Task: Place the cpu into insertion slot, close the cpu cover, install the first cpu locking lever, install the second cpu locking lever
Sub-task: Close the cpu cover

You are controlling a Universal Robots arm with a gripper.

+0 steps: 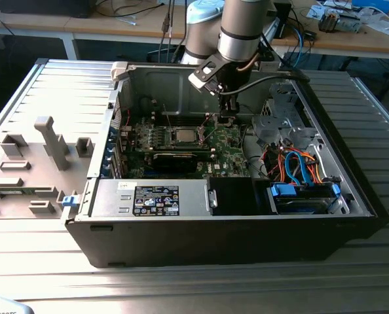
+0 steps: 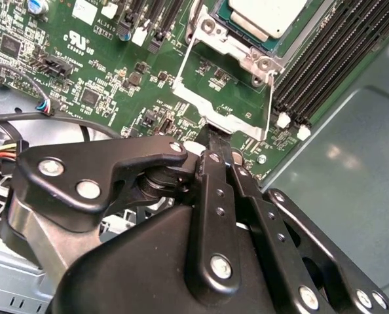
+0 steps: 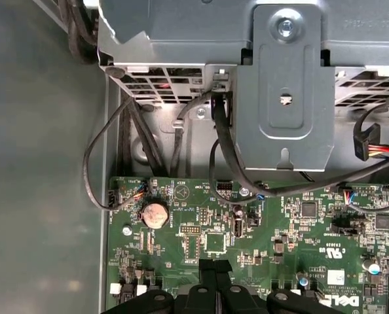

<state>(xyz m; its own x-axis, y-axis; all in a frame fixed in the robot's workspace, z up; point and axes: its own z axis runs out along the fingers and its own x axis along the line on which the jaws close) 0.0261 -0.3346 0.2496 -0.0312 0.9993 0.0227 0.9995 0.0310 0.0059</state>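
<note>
The cpu [image 1: 183, 136] [image 2: 263, 13], a dull silver square, lies in the insertion slot [image 1: 183, 140] [image 2: 306, 29] on the green motherboard inside the open computer case. The cpu cover [image 2: 224, 101], a thin silvery frame with a large cut-out, is swung open away from the slot, and green board shows through its opening. My gripper [image 1: 228, 119] [image 2: 215, 139] [image 3: 214, 265] hangs inside the case on the exterior view's right of the slot. Its black fingers are pressed together, and their tips sit at the cover's free edge. They do not pinch that edge.
Black memory slots [image 2: 325, 59] run beside the socket. A black labelled power supply [image 1: 156, 199] and a drive bay with blue clips [image 1: 304, 196] line the case front. Orange and blue cables [image 1: 299, 163] lie at the exterior view's right. A grey bracket [image 3: 286, 85] overhangs the board.
</note>
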